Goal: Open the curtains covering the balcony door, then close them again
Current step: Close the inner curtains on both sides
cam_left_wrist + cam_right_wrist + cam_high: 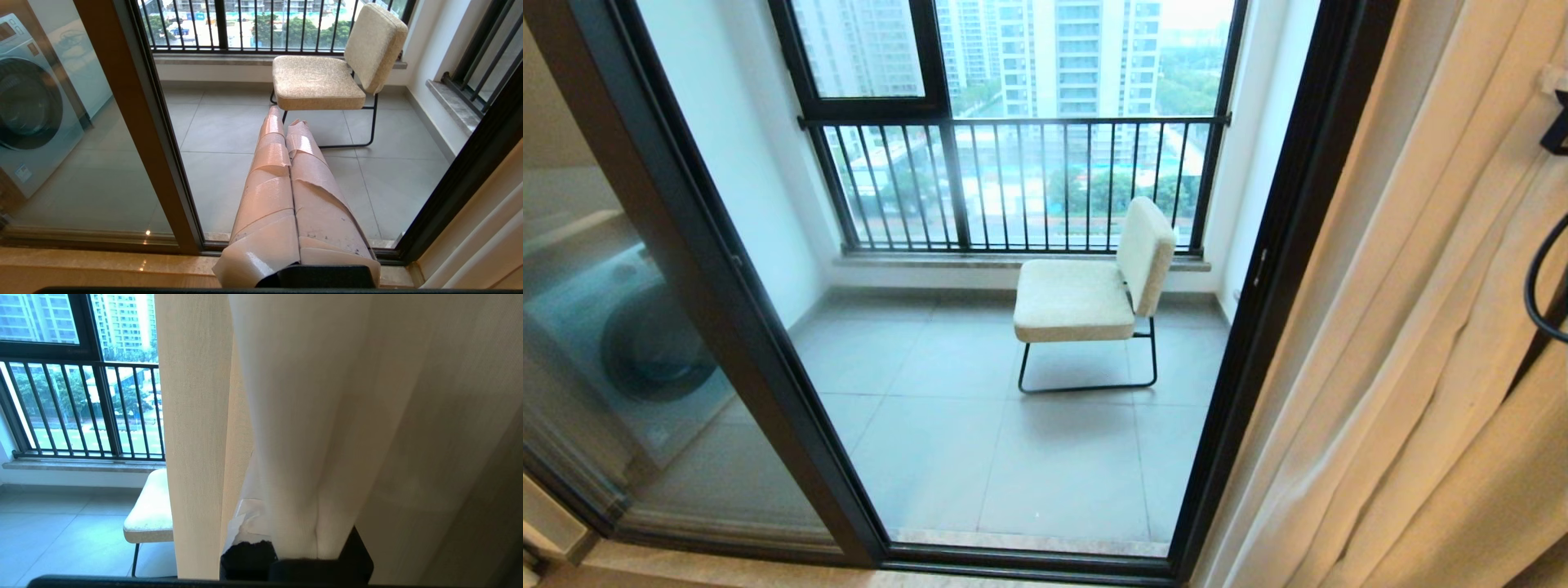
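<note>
The cream-beige curtains hang bunched at the right of the balcony door, leaving its glass and dark frame uncovered. In the right wrist view a thick fold of curtains drapes over my right gripper, which is shut on that fold, with one taped finger showing beside it. In the head view only a dark bit of the right arm shows at the right edge. My left gripper is parked low before the door frame, its taped fingers pressed together and empty.
A cream padded chair on a thin black frame stands on the grey balcony tiles. Behind it is a railed window. A washing machine shows through the left glass panel. A stone threshold runs along the door's base.
</note>
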Motion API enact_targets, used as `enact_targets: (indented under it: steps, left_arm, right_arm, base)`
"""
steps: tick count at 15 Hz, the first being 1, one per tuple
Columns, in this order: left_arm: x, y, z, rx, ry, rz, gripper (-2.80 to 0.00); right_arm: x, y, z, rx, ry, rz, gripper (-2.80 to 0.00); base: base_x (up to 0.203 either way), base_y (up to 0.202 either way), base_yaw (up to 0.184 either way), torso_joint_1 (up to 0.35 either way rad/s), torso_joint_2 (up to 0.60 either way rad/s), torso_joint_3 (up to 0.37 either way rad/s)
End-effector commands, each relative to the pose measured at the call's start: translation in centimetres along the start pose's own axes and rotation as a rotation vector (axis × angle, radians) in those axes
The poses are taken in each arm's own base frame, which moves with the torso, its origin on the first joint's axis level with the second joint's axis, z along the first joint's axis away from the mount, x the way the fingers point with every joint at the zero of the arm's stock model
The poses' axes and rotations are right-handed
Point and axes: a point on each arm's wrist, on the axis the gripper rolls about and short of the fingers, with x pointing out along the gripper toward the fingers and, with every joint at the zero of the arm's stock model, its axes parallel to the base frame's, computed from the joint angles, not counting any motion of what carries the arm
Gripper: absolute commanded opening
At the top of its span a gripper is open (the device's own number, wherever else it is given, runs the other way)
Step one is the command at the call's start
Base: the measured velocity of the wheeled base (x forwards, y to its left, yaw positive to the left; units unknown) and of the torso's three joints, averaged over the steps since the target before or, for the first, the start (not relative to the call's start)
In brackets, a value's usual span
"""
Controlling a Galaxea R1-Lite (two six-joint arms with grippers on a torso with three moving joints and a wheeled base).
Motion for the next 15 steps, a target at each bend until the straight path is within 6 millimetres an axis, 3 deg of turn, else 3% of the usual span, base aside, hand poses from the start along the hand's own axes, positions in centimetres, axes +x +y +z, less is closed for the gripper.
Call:
enact_targets:
  steps: [1,12,15]
  left_arm:
    - [0.0,0.0,0.01,0.0,-0.001,0.0,-2.8]
    - [0.0,0.0,0.0,0.0,-0.001,0.0,-2.8]
    - [0.0,0.0,0.01,0.0,-0.001,0.0,-2.8]
  right_arm:
    - [-0.16,0.0,0.24,-0.001,-0.009,0.0,-2.8]
    - [-0.34,0.0,0.41,0.0,-0.011,0.0,-2.8]
    - [-0.37,0.01,0.29,0.0,-0.007,0.001,-2.8]
  base:
    - [0.0,0.0,0.0,0.0,0.0,0.0]
    - [0.0,0.0,0.0,0.0,0.0,0.0]
    - [-0.001,0.139,-0.001,-0.001,0.0,0.002]
